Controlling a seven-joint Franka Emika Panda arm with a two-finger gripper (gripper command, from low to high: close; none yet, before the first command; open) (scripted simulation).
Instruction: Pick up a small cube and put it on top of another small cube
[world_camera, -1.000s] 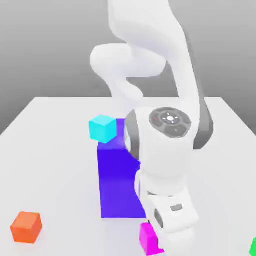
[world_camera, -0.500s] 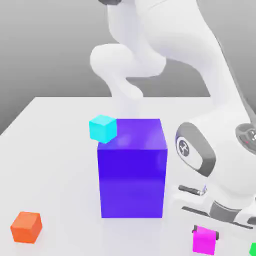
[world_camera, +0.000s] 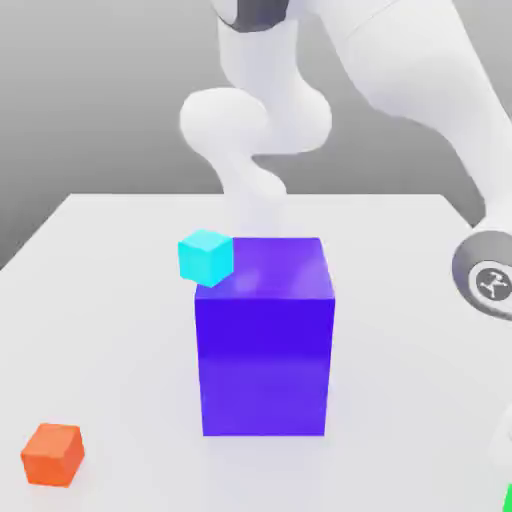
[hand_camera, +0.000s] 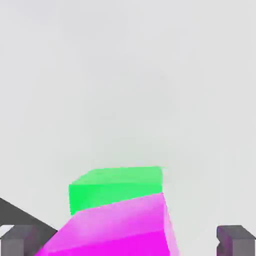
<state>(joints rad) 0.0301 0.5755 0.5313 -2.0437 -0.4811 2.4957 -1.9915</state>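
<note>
The claw (hand_camera: 125, 240) grips the small cube (hand_camera: 117, 227) between its fingers (hand_camera: 20, 242), a green cube (hand_camera: 116, 187) just beyond, above the table (hand_camera: 125, 75).

- Your exterior view looks slightly downward across the white tabletop (world_camera: 110, 300) from its front edge.
- Your hand view sits close above that tabletop; both share the small green cube (hand_camera: 116, 189).

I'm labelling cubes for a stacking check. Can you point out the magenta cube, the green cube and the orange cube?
magenta cube (hand_camera: 117, 227): hand view, on its top face.
green cube (hand_camera: 117, 192): hand view, on its visible side face.
orange cube (world_camera: 52, 453): exterior view, middle of the cube, on the table near the exterior view's left.
</note>
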